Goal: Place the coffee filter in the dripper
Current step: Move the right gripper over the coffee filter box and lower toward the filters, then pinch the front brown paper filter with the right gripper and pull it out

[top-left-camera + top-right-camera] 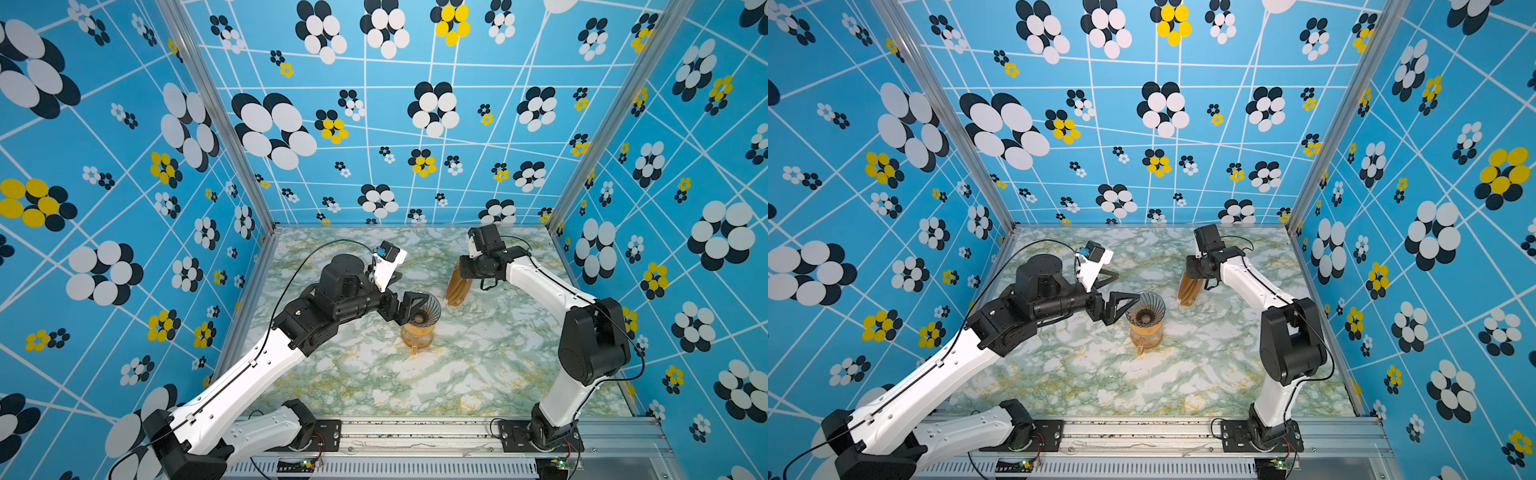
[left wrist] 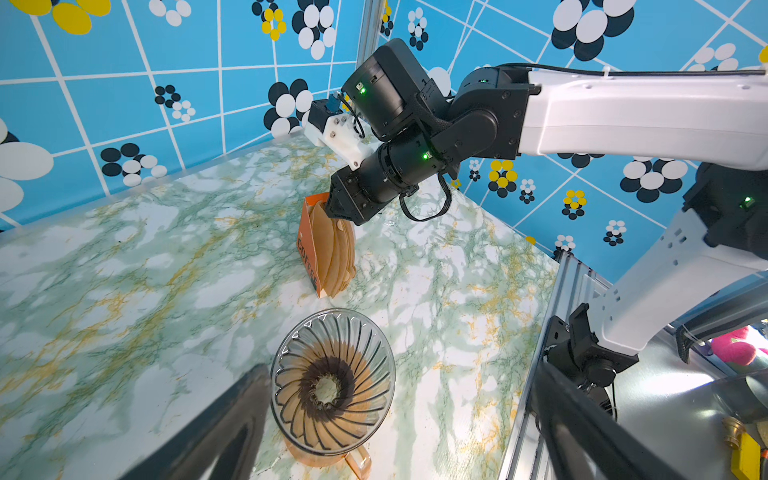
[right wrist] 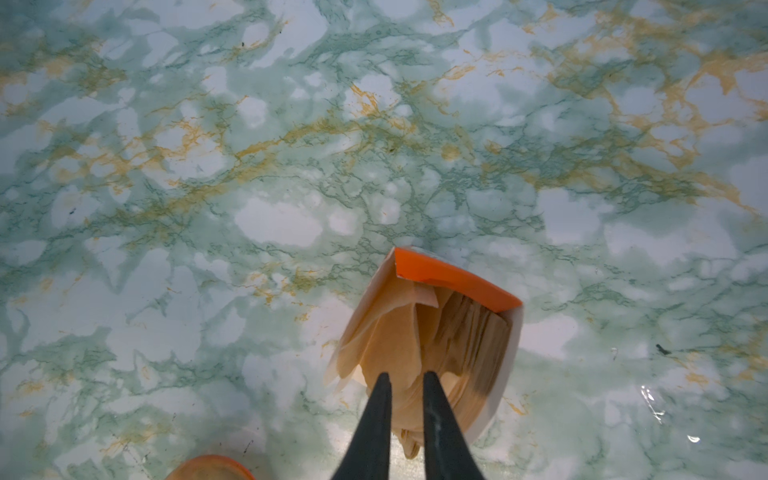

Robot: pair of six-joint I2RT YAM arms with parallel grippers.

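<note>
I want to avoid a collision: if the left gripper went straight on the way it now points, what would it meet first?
Probably the right arm, near its gripper: it lies right ahead of the open left gripper, though depth is unclear.

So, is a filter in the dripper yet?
No, the dripper shows bare ribs down to its open hole; the filters stand in their box.

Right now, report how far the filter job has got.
Done: the ribbed clear glass dripper sits on the amber glass carafe, empty, the open left gripper close by. In hand: the right gripper is at the tan paper filters in the orange box; grip unclear. Left: pull one filter out and seat it.
</note>
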